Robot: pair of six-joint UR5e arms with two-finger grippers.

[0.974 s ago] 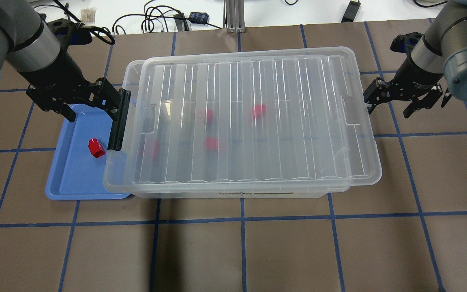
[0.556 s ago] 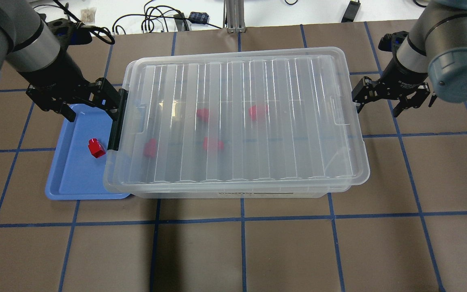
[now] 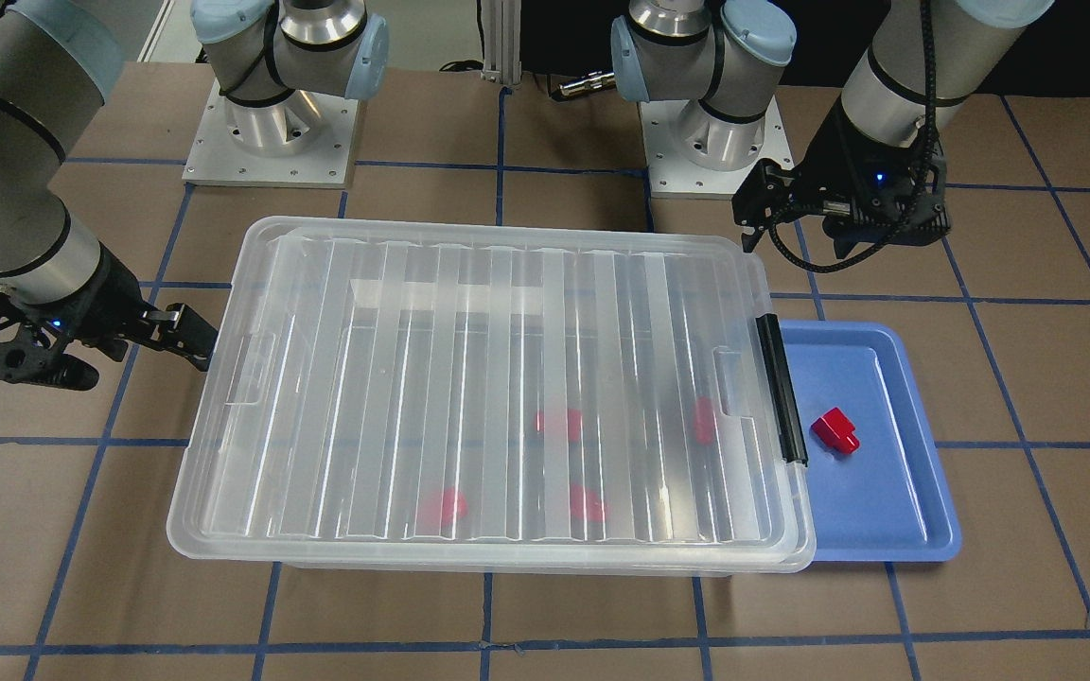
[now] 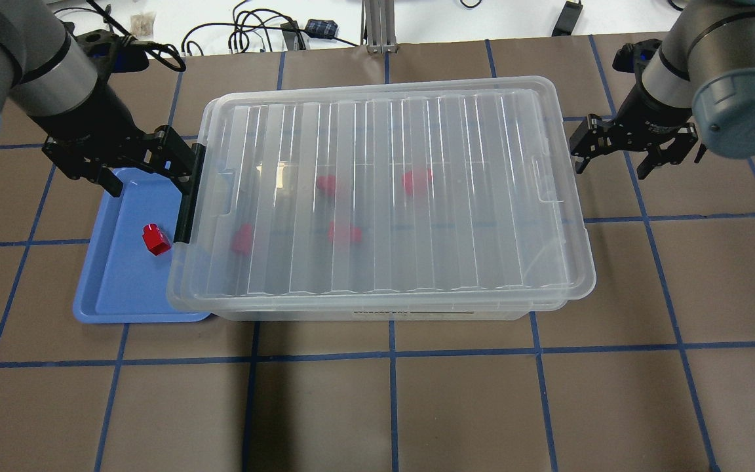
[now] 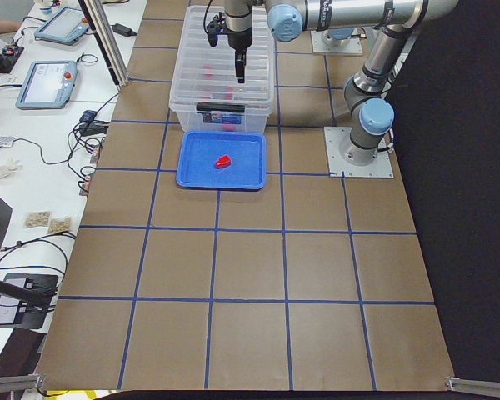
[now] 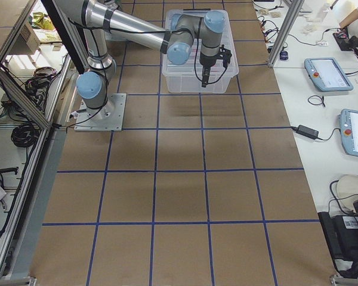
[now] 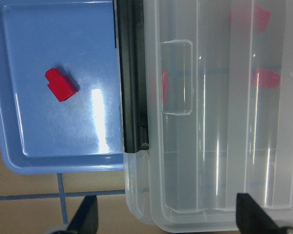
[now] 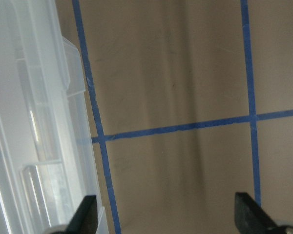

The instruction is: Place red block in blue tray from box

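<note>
One red block (image 4: 156, 239) lies in the blue tray (image 4: 109, 288), also seen in the left wrist view (image 7: 60, 84) and the front view (image 3: 835, 430). The box (image 4: 384, 196) stands beside the tray with its ribbed lid on. Its black latch bar (image 4: 189, 190) overhangs the tray's edge. Several more red blocks (image 4: 417, 181) show blurred through the lid. My left gripper (image 4: 149, 172) is open and empty above the latch bar and the tray's far end. My right gripper (image 4: 612, 162) is open and empty, just off the box's right end.
The brown table (image 4: 390, 406) is marked with a blue tape grid. Cables and small devices (image 4: 266, 29) lie beyond its far edge. The two arm bases (image 3: 271, 132) stand on the robot's side of the box. Screens and cables (image 5: 46, 83) lie on side benches.
The lid has slid left but still overhangs the box's right end. My right gripper moved left with it, then a little toward the far edge. The left arm has not moved.
</note>
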